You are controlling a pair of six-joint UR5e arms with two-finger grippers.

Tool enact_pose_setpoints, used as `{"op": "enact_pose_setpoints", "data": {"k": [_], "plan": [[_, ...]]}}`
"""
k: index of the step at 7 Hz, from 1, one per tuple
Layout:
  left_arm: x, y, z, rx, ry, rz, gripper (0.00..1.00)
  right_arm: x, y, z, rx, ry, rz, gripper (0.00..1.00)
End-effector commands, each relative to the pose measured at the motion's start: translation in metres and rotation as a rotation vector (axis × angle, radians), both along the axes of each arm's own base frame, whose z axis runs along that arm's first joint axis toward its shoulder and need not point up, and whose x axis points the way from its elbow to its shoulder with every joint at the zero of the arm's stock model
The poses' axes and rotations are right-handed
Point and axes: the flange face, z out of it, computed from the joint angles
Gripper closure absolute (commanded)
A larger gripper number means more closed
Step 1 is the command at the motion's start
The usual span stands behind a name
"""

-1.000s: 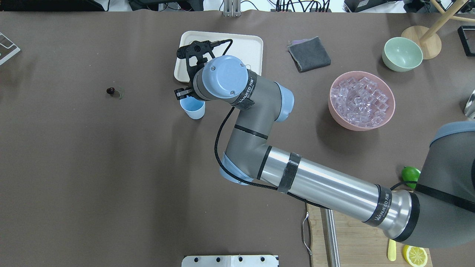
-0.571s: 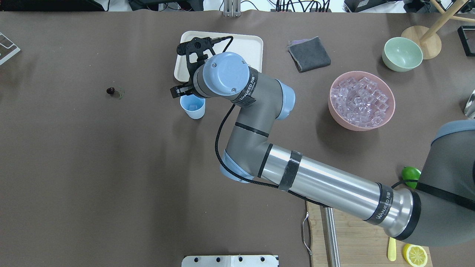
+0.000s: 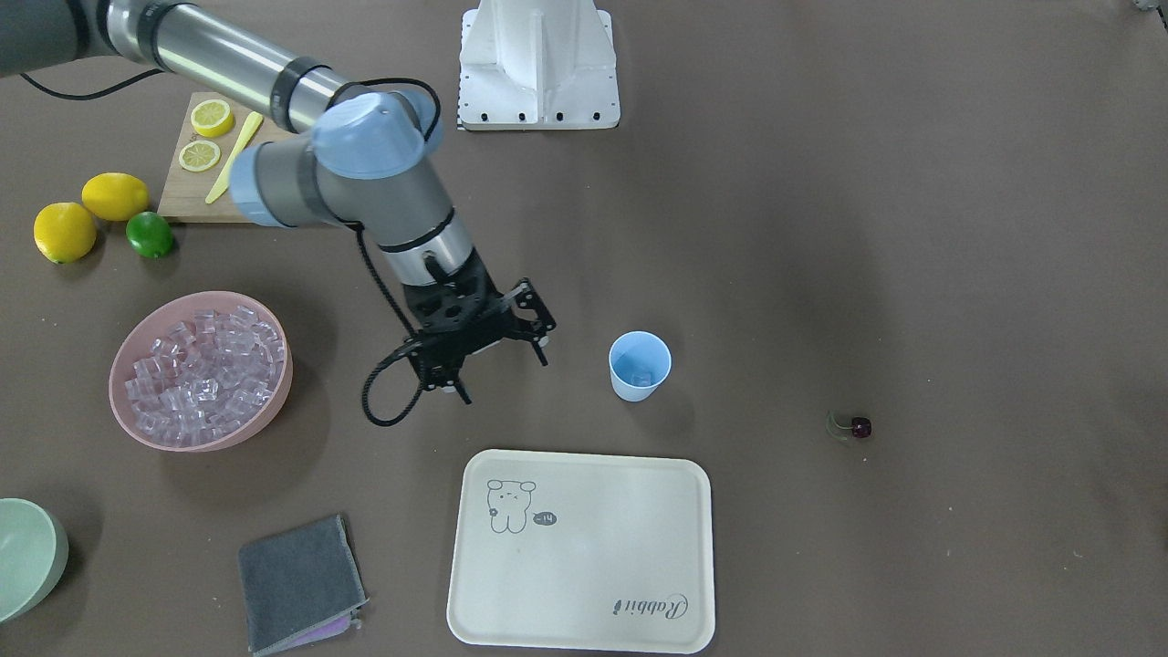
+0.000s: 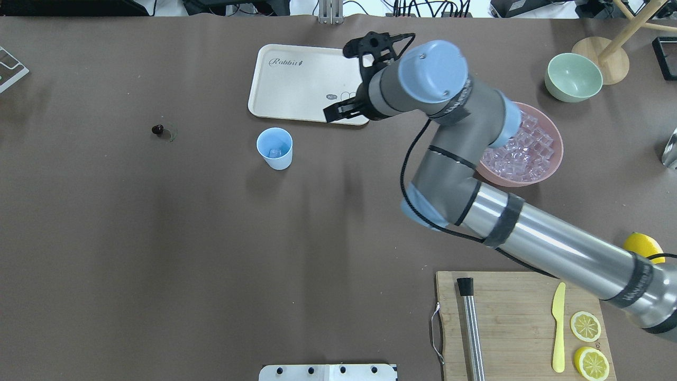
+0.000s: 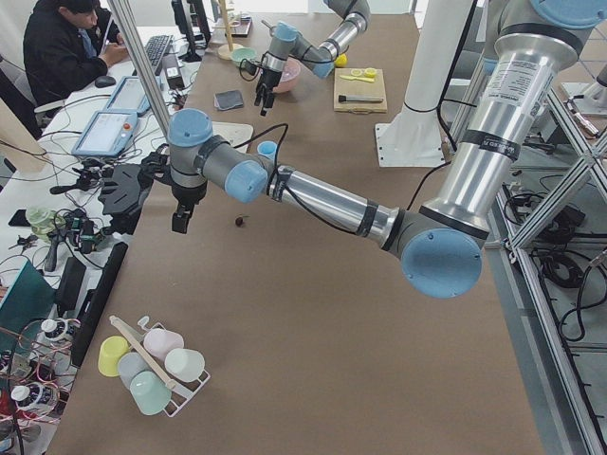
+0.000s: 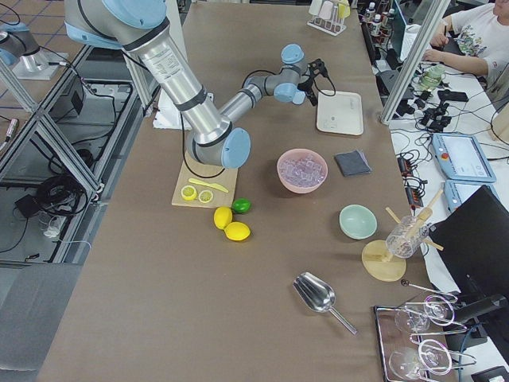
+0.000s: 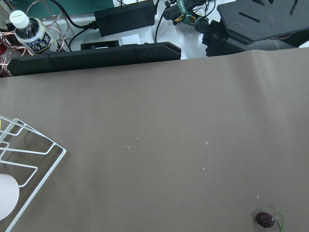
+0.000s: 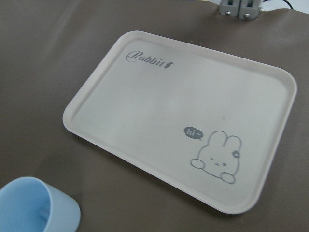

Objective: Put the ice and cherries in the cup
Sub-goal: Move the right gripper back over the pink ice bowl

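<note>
We found the right arm's fingers (image 4: 341,109) spread wide and empty, hanging above the surface over the lower right corner of the tray (image 4: 296,79) in the overhead view; in the front-facing view they sat between the pink bowl (image 3: 228,441) at the left and the cup (image 3: 639,370) near the centre, touching neither. The cup stood upright with one cube of ice (image 4: 274,153) already at its bottom; the rest of the ice (image 3: 196,370) lay heaped in the bowl. The cherry (image 4: 157,129) rested alone on the surface at the far left of the overhead view, well apart from the cup. The left arm's fingers (image 5: 180,220) hovered near it in the left side view, and they were spread wide.

We judged the step in hand to be fetching another cube. We would come down on a cube at the top of the heap; close on two flat faces, since glassy cubes looked likely to slip; lift straight up; release low over the cup's mouth, so as not to tip so light a cup.
</note>
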Motion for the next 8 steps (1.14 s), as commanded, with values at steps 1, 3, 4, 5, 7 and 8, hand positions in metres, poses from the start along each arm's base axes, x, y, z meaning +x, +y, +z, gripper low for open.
{"op": "enact_pose_setpoints", "data": {"k": [1, 3, 4, 5, 7, 8], "plan": [[-0.003, 0.01, -0.005, 0.018, -0.001, -0.004, 0.02, 0.101, 0.002, 0.042, -0.088, 0.041, 0.038, 0.0], [-0.006, 0.028, -0.004, 0.031, 0.003, -0.003, 0.02, 0.174, 0.019, 0.071, -0.203, 0.153, 0.104, 0.0], [-0.007, 0.033, -0.002, 0.037, -0.001, -0.004, 0.02, 0.188, 0.023, 0.102, -0.242, 0.189, 0.139, 0.0], [-0.007, 0.038, -0.007, 0.049, 0.0, -0.004, 0.02, 0.194, 0.022, 0.126, -0.267, 0.236, 0.206, 0.0], [-0.009, 0.052, -0.01, 0.061, 0.0, -0.005, 0.02, 0.194, 0.033, 0.167, -0.32, 0.291, 0.238, 0.0], [-0.009, 0.052, -0.014, 0.068, -0.001, -0.007, 0.02, 0.177, 0.039, 0.176, -0.327, 0.307, 0.201, 0.0]]}}
